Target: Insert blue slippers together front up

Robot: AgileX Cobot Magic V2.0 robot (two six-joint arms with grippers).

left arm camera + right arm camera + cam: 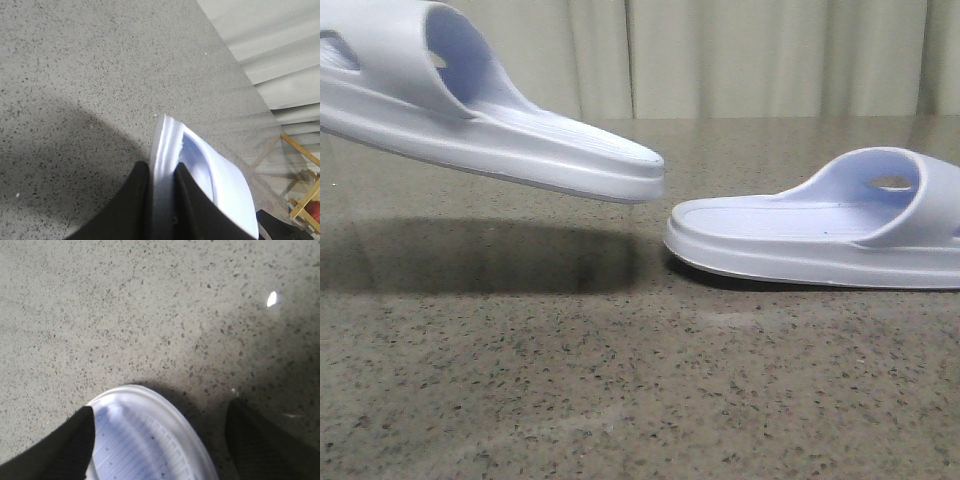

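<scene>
We are partway into the bringing-together step: one of the blue slippers, the left slipper (pixel 490 120), hangs above the bench (pixel 620 400), tilted so that its heel end dips toward the middle, with a broad shadow beneath it. The right slipper (pixel 820 235) lies flat on the bench, sole down, its heel end pointing at the raised one. The two heel tips are near each other but apart, the raised one higher.

In the left wrist view, our left fingers (pixel 162 200) are pinched on the edge of the left slipper (pixel 200 185), one dark pad on either side of the pale foam rim. In the right wrist view, our right fingers (pixel 160 440) are spread wide, one dark pad on either side of the ribbed footbed of the right slipper (pixel 145 440); they grip nothing that we can see (whether a pad touches the foam we cannot tell).

As we judge it, the nesting itself is not yet begun. The next move calls for the right fingers to take a firm hold of the resting slipper, and for the raised one to be turned and lined up so the two can slide into each other with the fronts pointing upward. The foam rim looks soft, so the pinch may slip if twisted hard.
</scene>
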